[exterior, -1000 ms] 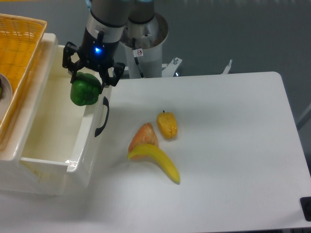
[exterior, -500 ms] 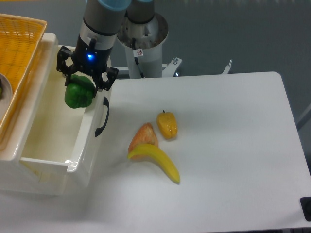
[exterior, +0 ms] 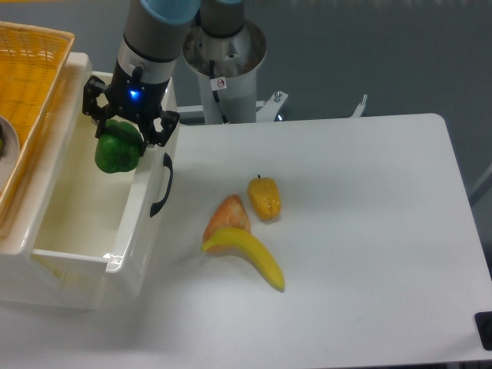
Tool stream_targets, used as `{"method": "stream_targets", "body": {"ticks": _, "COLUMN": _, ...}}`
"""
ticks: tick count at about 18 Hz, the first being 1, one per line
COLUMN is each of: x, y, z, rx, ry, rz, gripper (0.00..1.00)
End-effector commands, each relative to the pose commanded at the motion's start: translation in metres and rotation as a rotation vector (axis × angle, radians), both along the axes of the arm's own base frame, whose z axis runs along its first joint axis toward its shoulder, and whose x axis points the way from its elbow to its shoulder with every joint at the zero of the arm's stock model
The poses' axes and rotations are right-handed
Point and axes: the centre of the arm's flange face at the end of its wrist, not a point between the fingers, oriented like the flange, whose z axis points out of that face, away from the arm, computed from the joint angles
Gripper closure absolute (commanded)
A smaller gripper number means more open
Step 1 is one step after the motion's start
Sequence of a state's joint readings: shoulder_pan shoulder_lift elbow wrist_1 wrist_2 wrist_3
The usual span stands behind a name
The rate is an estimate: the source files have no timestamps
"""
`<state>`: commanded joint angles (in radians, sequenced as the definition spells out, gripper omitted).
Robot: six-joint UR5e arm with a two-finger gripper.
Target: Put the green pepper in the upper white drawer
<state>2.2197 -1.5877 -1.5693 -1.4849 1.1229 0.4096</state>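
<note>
Currently: gripper (exterior: pixel 120 135) clamped on green pepper (exterior: pixel 117 151), above upper white drawer (exterior: pixel 84 223).
Pepper apparently clear of drawer floor. On table (exterior: pixel 369 231): yellow-orange pepper (exterior: pixel 264 197), banana (exterior: pixel 247 257).

A glossy green pepper (exterior: pixel 117 152) sits in the black hand (exterior: pixel 121 134) over the cream-white drawer (exterior: pixel 123 238), an orange woven basket (exterior: pixel 29 77) upper left, a yellow banana (exterior: pixel 247 257) on the white counter (exterior: pixel 369 231).
</note>
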Motion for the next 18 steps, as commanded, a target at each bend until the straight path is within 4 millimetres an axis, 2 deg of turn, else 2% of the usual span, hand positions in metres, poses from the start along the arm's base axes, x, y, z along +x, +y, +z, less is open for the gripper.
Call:
{"method": "stream_targets", "body": {"ticks": 5, "x": 0.0002, "y": 0.0010, "z": -0.0017, "rx": -0.004, "ry": -0.003, "rz": -0.002, "gripper": 0.30}}
{"method": "stream_targets", "body": {"ticks": 7, "x": -0.0001, "y": 0.0015, "z": -0.0023, "rx": -0.004, "ry": -0.003, "rz": -0.002, "gripper": 0.24}}
{"method": "stream_targets", "body": {"ticks": 9, "x": -0.0002, "y": 0.0016, "z": -0.0022, "rx": -0.002, "ry": -0.002, "rz": -0.002, "gripper": 0.23}}
{"method": "stream_targets", "body": {"ticks": 11, "x": -0.0002, "y": 0.0014, "z": -0.0036, "rx": -0.002, "ry": 0.001, "rz": -0.010, "gripper": 0.02}}
{"method": "stream_targets", "body": {"ticks": 18, "x": 0.0003, "y": 0.0009, "z": -0.0005, "rx": 0.004, "ry": 0.004, "rz": -0.010, "gripper": 0.01}}
